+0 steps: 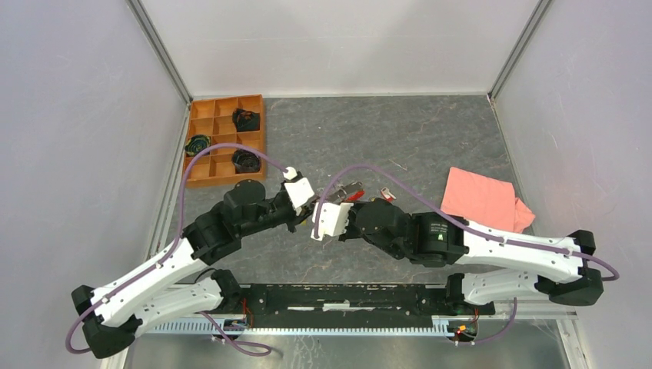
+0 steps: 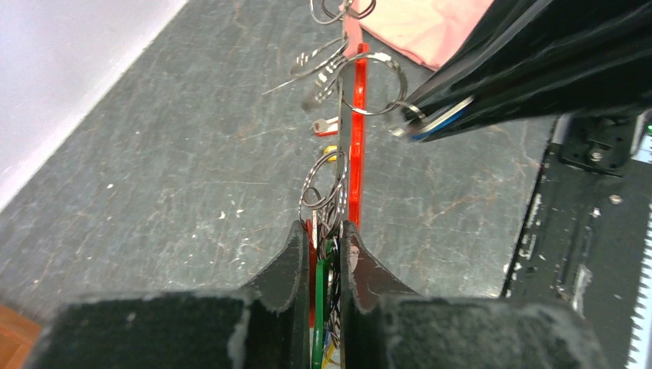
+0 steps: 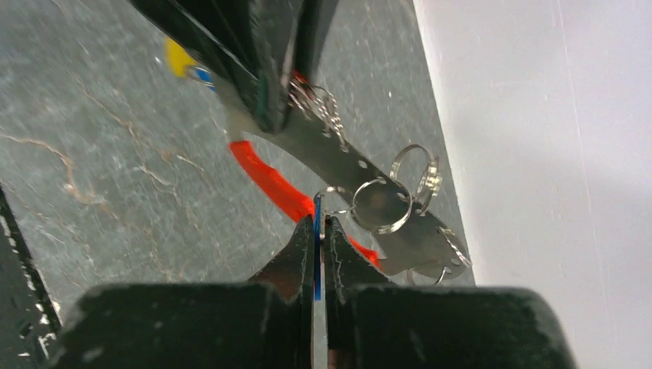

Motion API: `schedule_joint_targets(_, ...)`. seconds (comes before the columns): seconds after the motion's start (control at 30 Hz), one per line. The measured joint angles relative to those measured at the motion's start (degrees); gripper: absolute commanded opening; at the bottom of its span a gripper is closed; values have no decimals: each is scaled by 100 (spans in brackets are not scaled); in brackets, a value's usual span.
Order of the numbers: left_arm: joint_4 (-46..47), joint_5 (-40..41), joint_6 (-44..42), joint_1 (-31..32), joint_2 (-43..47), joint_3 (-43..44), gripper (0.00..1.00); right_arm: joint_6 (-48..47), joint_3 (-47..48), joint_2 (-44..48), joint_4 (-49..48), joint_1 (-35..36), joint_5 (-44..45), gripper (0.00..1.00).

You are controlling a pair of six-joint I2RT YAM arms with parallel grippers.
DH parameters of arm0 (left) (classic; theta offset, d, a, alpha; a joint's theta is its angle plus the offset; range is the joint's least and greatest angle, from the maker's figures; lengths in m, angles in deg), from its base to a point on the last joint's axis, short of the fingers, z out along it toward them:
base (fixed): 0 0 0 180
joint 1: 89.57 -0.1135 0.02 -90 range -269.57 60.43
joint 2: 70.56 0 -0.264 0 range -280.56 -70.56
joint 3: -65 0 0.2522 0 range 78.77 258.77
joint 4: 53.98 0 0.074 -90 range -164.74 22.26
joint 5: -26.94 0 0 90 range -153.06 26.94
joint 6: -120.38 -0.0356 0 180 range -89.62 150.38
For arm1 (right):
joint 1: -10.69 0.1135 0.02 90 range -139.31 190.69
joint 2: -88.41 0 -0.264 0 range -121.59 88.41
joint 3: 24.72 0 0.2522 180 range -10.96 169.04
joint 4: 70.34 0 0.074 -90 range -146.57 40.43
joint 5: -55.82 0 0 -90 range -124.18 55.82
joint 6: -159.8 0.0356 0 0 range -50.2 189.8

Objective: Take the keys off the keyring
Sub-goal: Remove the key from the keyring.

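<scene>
The keyring's red strap [image 2: 356, 146] hangs in the air between my two grippers; its pale side shows in the right wrist view [image 3: 338, 154]. Several thin metal rings [image 2: 373, 84] hang on it. My left gripper [image 2: 324, 231] is shut on one end of the bunch, with a green key [image 2: 318, 292] and rings between its fingers. My right gripper [image 3: 319, 223] is shut on a blue key [image 3: 317, 231] linked to a ring [image 3: 380, 206]. In the top view the grippers meet at mid table, left [image 1: 307, 201], right [image 1: 327, 219]. A red key [image 2: 327, 125] lies on the table.
A pink cloth [image 1: 484, 201] lies at the right of the grey table. An orange compartment tray [image 1: 201, 175] with dark bundles stands at the back left. White walls close the sides and back. A black rail [image 1: 346, 296] runs along the near edge.
</scene>
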Motion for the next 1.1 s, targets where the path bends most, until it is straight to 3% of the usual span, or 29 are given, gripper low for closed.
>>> schedule_joint_targets(0.33,-946,-1755,83,-114,-997,214,2,74,-793,634,-256,-216,-197,0)
schedule_joint_targets(0.53,-1244,-2597,271,-52,-1237,-151,2,256,-1987,938,-568,-345,-693,0)
schedule_joint_targets(0.67,-1408,-2868,332,24,-1244,-199,2,240,-2514,1222,-750,-374,-1132,0)
schedule_joint_targets(1.1,-1143,-3047,326,313,-1266,-190,2,-321,-2669,1764,-1239,-387,-1963,0)
